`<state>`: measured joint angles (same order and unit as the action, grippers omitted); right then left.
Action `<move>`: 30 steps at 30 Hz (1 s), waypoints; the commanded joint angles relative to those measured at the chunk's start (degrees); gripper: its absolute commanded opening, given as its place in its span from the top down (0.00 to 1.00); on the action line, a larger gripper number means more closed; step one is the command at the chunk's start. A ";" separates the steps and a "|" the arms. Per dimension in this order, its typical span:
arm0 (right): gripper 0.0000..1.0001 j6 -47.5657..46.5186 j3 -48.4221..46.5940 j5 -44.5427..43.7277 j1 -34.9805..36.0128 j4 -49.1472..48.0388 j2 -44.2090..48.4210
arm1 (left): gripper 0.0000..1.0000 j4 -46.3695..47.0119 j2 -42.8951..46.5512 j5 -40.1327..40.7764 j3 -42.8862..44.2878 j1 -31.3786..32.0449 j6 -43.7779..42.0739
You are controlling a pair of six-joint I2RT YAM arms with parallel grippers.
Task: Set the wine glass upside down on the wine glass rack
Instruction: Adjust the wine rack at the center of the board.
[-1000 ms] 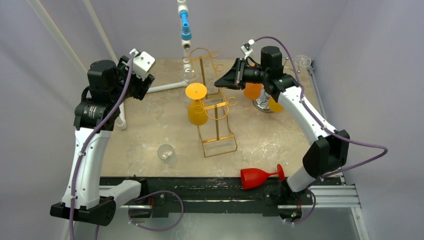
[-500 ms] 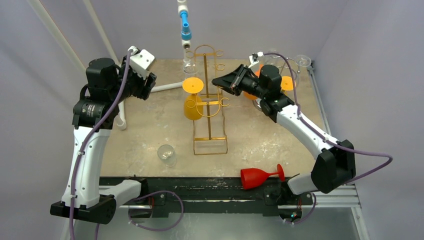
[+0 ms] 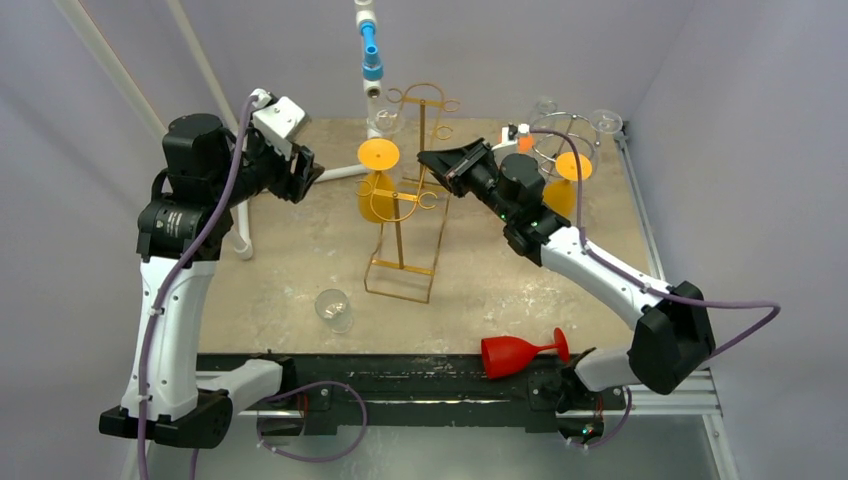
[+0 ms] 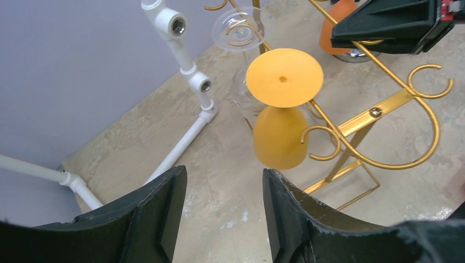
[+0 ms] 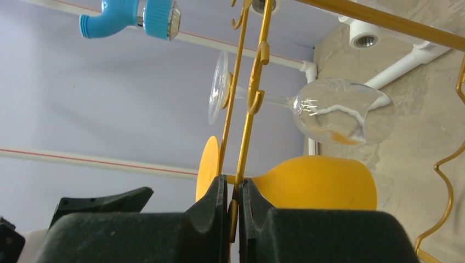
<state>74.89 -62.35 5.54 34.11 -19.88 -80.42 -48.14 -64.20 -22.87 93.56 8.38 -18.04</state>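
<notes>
The yellow glass [image 4: 281,137] hangs upside down on the gold rack [image 4: 378,111], mid-counter. The right pincer [image 5: 232,184] grips a rack bar; the left pincer [image 4: 222,175] is half open, empty. The red glass [image 3: 512,354] at the near edge is left.

Table [image 3: 300,250]: beige, stone-patterned top, mottled, with a black rail [image 3: 400,370] along its near edge.

Items on the surface:
- Gold wire rack [image 3: 401,240], mid-table, leaning. Whether its rectangular base sits flat cannot be told.
- Clear glass [image 3: 333,308], near-left of the rack base and apart from it.
- Red wine glass [image 3: 515,354], on its side at the near edge against the rail, bowl left, foot right.
- White pipe frame [image 3: 335,174], lying along the back-left area.
- Second wire stand [image 3: 560,135], far right corner, base hidden.
</notes>
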 commanded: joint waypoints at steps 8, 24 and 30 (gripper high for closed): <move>1.00 -3.54 1.83 -20.75 5.41 -12.19 -2.02 | 0.43 -0.69 2.72 -9.50 0.44 0.17 2.22; 0.82 -2.69 -0.47 -28.31 10.10 -17.54 -6.56 | 0.30 -2.18 6.31 -11.66 -11.59 0.14 0.99; 0.73 -3.17 -0.41 -27.35 10.13 -17.82 -6.21 | 0.10 5.88 7.29 -13.61 -15.15 0.21 11.00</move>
<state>76.53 -62.15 -19.05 44.05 -34.30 -87.37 -49.95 -58.41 -33.71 79.66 8.38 -15.05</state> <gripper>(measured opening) 0.247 0.853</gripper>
